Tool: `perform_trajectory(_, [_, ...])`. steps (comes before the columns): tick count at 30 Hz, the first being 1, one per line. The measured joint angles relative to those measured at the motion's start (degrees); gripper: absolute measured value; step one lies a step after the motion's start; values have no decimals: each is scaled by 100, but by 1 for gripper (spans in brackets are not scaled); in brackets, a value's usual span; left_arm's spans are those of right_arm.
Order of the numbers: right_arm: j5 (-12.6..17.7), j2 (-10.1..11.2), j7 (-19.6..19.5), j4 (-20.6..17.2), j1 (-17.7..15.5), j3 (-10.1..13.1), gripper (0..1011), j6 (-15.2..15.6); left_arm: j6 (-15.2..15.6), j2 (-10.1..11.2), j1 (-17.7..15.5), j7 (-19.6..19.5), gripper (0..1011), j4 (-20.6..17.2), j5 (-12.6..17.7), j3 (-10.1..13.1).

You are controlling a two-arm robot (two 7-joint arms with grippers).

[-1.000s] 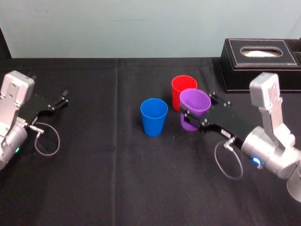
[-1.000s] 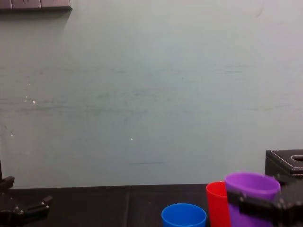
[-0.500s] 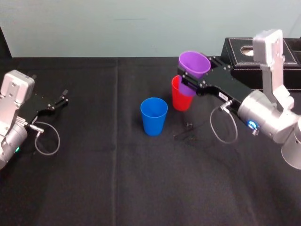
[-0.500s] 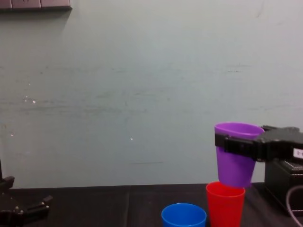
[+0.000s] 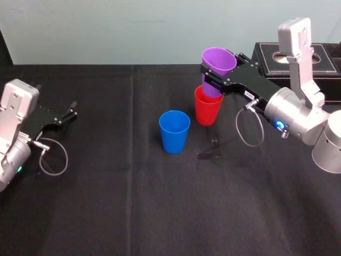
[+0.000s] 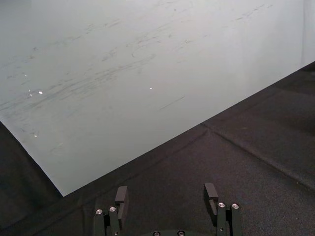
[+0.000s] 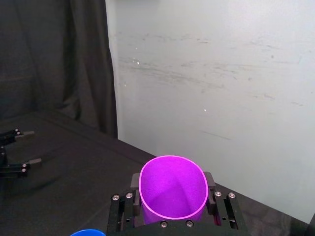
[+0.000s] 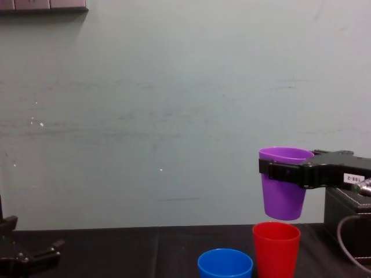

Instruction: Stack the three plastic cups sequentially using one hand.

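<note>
The right end effector [image 5: 212, 81] grips the purple cup [image 5: 218, 61] in air just above the red cup [image 5: 206, 109], the blue cup [image 5: 174, 132] at its eight o'clock; the left end effector [image 5: 72, 111] sits at nine o'clock, fingers spread.

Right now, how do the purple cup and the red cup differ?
The purple cup hangs in the air, gripped by the right gripper; the red cup stands on the black table. The purple cup is just above the red cup, not touching it. Both are mouth-up, similarly tapered. The left gripper lies parked, open.
</note>
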Motion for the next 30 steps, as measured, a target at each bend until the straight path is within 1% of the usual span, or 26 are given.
perform_trajectory(7, [-101, -38, 73, 372, 236, -92, 732, -91, 0, 0, 0, 0, 1005, 0, 0, 0])
perform_trajectory(13, [-141, -78, 150, 628, 358, -142, 732, -187, 0, 0, 0, 0, 1005, 0, 0, 0])
perform_trajectory(19, [-180, -120, 171, 756, 411, -183, 732, -239, 0, 0, 0, 0, 1005, 0, 0, 0])
perform_trajectory(30, [-236, -161, 161, 833, 413, -200, 731, -271, 0, 0, 0, 0, 1005, 0, 0, 0])
